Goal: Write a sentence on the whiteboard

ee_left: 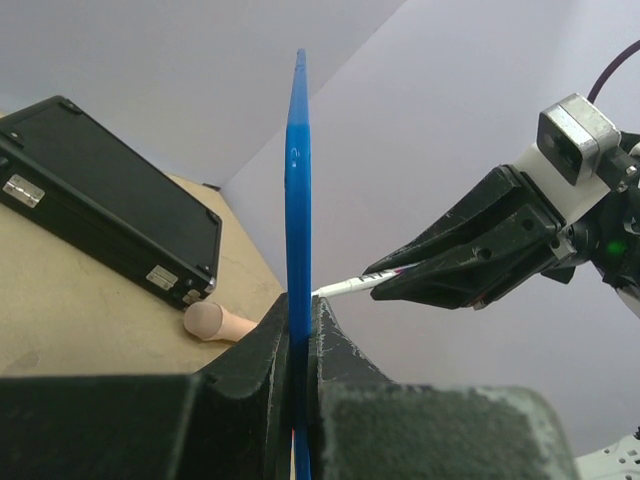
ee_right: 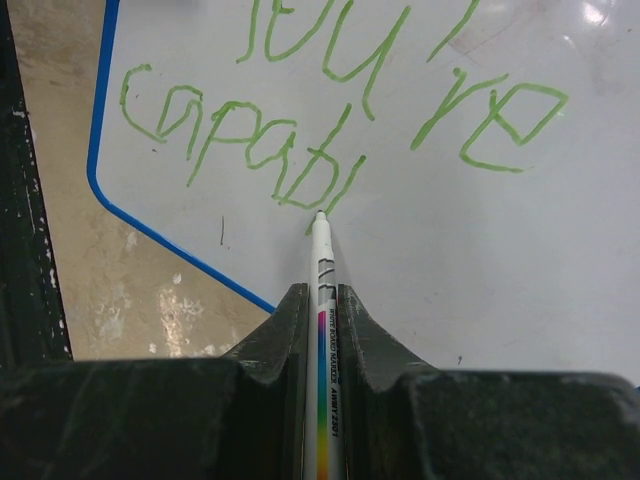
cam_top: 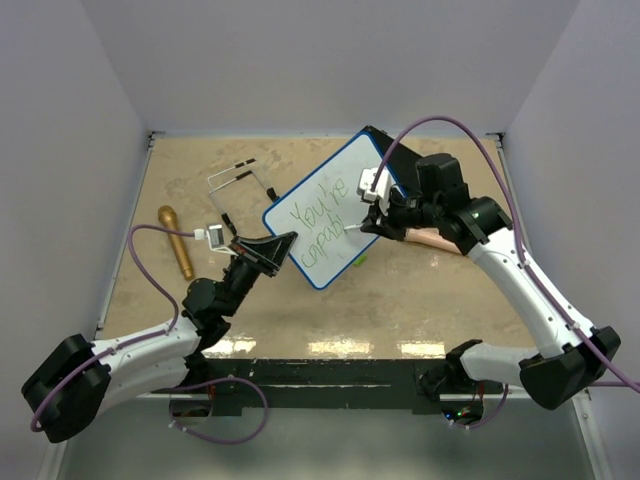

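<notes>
L pincer (ee_left: 300, 312) grips whiteboard (ee_left: 297, 200) edge; blk case (ee_left: 110, 205), peach obj (ee_left: 216, 322) behind.

Beige speckled worktop (cam_top: 440, 300) carried a gold microphone-shaped item (cam_top: 176, 240) near the left edge, a clear wire-framed stand (cam_top: 240, 190) towards the far edge left of centre, a black case (ee_left: 100, 195) by the far edge, a peach cylinder (ee_left: 220, 323) just beside it, and a small green piece (cam_top: 360, 262) mid-table.

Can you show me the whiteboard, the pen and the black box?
White blue-rimmed whiteboard (cam_top: 350, 165): top view, bare upper corner.
White marker pen (ee_right: 322, 262): right wrist view, barrel near tip.
Black rectangular case (ee_left: 110, 190): left wrist view, lid.
</notes>
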